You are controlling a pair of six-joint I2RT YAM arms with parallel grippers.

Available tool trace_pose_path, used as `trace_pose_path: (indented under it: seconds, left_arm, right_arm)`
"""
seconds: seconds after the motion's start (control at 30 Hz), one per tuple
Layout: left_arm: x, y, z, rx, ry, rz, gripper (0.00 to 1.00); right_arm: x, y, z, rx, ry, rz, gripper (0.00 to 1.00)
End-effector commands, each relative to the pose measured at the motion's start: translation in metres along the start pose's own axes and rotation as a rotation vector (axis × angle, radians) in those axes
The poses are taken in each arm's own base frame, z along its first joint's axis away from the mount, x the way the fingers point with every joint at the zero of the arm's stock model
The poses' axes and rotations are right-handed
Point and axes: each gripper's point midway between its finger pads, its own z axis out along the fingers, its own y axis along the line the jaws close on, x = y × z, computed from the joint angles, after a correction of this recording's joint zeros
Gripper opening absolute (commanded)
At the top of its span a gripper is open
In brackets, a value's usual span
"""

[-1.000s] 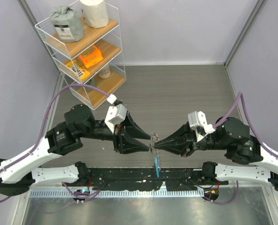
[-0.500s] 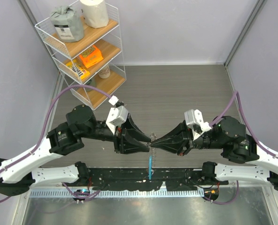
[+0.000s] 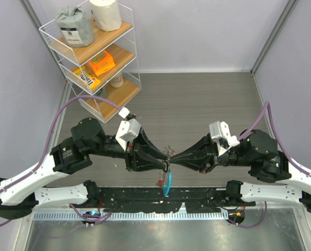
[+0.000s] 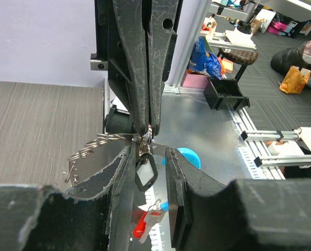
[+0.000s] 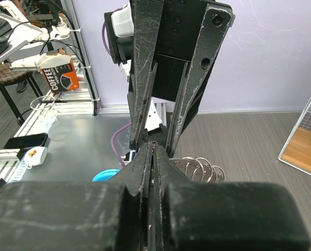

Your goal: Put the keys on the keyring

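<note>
Right pincer (image 3: 172, 158) stays clamped on the keyring (image 4: 144, 149), left pincer (image 3: 165, 162) parted, blue tag (image 3: 168, 184) swung sideways since.

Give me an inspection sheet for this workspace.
Surface: grey wood-grain table.
Job's things: keys fanned in mid-air beside the keyring; blue tag and red tag hang below.
Clutter: black phone and a small white object on the metal plate.
Grippers: left gripper open, fingers either side of a black tag; right gripper shut at the ring, what it pinches unclear.
Cables: purple cables arc over each arm.
Surroundings: stocked wire rack far left; purple walls.
</note>
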Motion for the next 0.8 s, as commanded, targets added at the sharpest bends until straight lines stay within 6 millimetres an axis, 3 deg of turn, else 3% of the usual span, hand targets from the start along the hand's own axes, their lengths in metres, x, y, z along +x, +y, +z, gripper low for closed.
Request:
trace_pose_path:
  seconds: [0.0, 0.37, 0.77]
  left_arm:
    - [-0.0085, -0.0034, -0.0001, 0.021, -0.030, 0.039, 0.33]
    - [-0.0076, -0.0013, 0.0032, 0.021, -0.022, 0.032, 0.16]
    - [-0.0130, -0.0031, 0.0062, 0.036, -0.034, 0.030, 0.07]
  right_arm:
    - [-0.0433, 0.0041, -0.0065, 0.002, -0.138, -0.022, 0.06]
    - [-0.0488, 0.0081, -0.0086, -0.015, -0.163, -0.020, 0.06]
    - [-0.0477, 0.0092, -0.0057, -0.027, -0.168, -0.019, 0.06]
